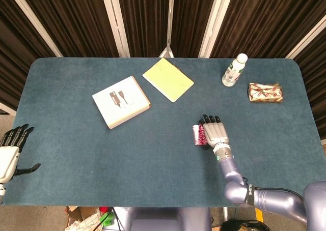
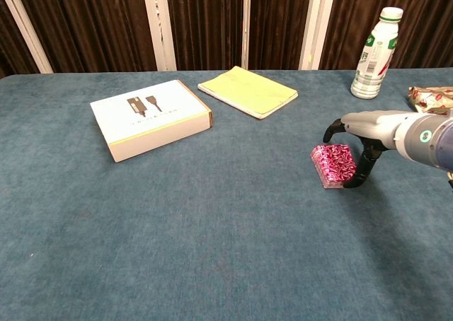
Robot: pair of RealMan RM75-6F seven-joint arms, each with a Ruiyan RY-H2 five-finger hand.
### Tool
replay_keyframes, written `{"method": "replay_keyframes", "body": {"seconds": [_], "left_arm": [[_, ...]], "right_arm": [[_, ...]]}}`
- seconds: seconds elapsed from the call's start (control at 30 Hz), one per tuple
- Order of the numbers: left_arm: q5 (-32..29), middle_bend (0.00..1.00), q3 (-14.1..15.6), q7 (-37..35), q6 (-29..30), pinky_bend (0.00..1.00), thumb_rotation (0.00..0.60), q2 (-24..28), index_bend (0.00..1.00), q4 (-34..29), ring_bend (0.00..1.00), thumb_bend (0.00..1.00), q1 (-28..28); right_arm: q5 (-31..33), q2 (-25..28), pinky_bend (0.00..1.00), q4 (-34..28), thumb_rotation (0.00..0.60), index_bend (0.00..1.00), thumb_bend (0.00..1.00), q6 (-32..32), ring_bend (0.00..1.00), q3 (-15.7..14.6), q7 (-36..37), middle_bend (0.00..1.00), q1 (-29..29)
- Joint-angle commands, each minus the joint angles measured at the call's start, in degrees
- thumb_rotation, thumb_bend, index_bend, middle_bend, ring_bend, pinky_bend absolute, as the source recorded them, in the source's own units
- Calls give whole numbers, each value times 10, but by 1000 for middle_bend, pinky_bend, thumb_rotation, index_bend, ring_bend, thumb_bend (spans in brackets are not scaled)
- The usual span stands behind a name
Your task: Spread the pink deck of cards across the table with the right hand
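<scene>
Right hand (image 2: 361, 141), open with fingers extended, hovers over the right edge of the squared pink patterned deck of cards (image 2: 335, 165), thumb tip at its near corner. Approach step; next, presumably, close fingers and thumb on the deck.

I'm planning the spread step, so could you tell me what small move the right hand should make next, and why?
Probably close the right hand so its fingers and thumb grip the pink deck. The deck is a squared stack, the fingers reach past its far edge, and only the thumb reaches down at its right edge.
</scene>
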Motion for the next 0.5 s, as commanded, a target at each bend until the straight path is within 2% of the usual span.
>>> {"method": "replay_keyframes", "body": {"seconds": [0.03, 0.4, 0.5], "left_arm": [[0, 0, 0, -1, -1, 0, 600, 0, 0, -1, 0, 0, 0], [-3, 0, 0, -4, -5, 0, 600, 2, 0, -3, 0, 0, -2], [-3, 0, 0, -4, -6, 0, 600, 2, 0, -4, 0, 0, -2]], "right_arm": [[4, -3, 0, 6, 600, 211, 214, -2, 0, -1, 3, 36, 3], [20, -14, 0, 23, 600, 237, 214, -6, 0, -8, 10, 49, 15], [21, -17, 0, 27, 600, 276, 219, -5, 0, -9, 14, 70, 18]]}}
